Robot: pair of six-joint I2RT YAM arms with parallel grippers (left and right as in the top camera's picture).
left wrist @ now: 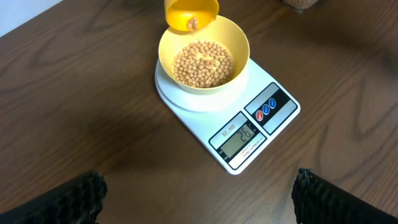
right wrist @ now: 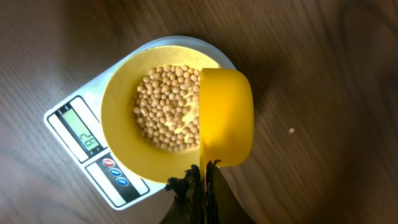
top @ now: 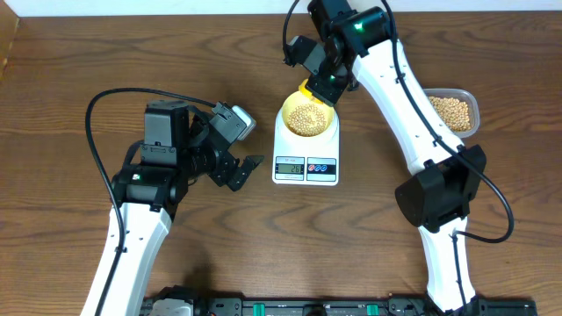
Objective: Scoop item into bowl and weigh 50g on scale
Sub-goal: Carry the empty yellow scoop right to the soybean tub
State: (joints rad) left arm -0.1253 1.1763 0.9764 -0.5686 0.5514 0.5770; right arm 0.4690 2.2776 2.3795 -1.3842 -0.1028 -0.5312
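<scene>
1. The right end effector [right wrist: 202, 183], pressed together on the handle of a yellow scoop [right wrist: 227, 115], tips it over the far rim of the bowl [right wrist: 118, 134] on the scale [top: 305, 168].
2. The beans [right wrist: 165, 109] lie in the bowl, just below the scoop's mouth; its handle runs toward the right.
3. The left end effector [top: 243, 169], spread and empty, hovers left of the scale; the right arm is nearer the bean tub [top: 454, 111].
</scene>
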